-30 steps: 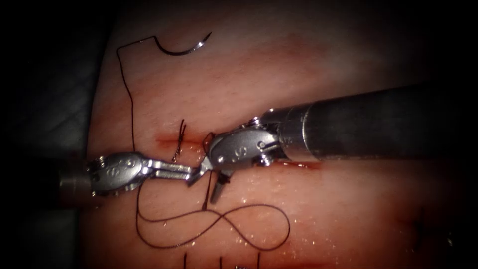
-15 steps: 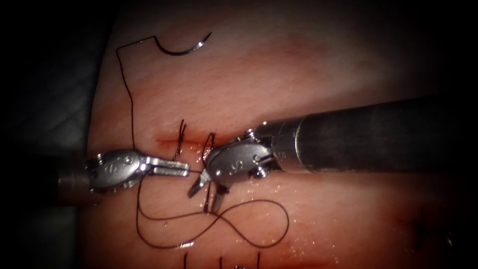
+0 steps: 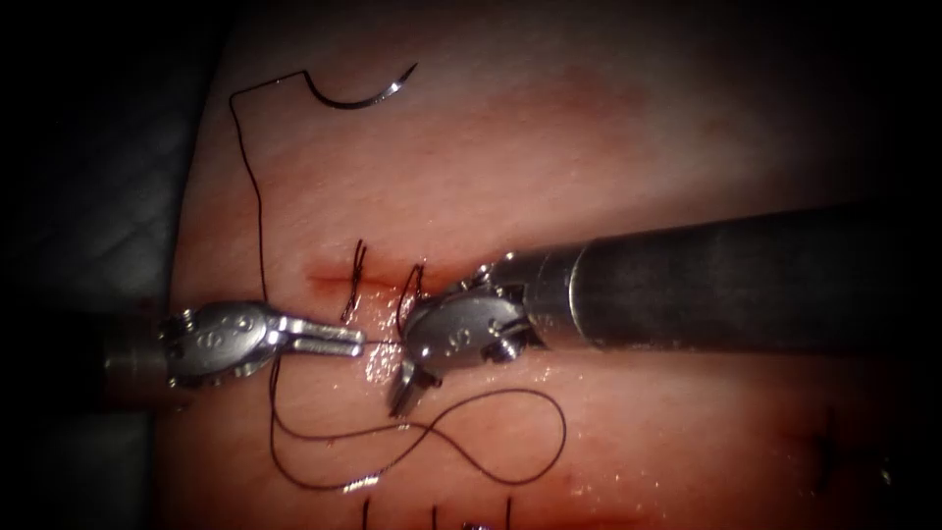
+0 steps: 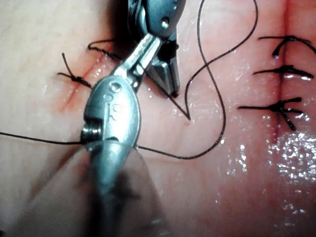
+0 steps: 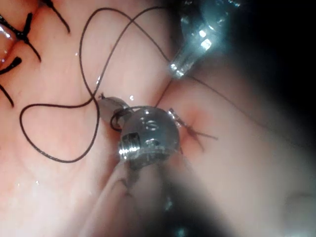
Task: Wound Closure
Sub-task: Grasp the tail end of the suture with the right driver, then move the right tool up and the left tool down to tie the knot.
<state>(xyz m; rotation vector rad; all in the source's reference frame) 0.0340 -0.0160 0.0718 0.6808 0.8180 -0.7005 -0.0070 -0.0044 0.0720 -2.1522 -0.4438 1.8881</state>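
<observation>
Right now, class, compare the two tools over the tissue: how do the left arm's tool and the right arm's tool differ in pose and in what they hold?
The left tool lies level, its jaws pointing right toward the cut; the right tool bends at its wrist, its jaws pointing down.
The left tool's jaws are shut on the thread, a short taut run; whether the right tool's jaws hold anything is unclear.
Neither holds the needle, which lies free on the tissue.

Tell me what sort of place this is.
Likely a surgical training bench: pale pink pork-belly tissue with a stitched cut, a curved steel needle lying loose on it, dark thread held by the left hand.
</observation>
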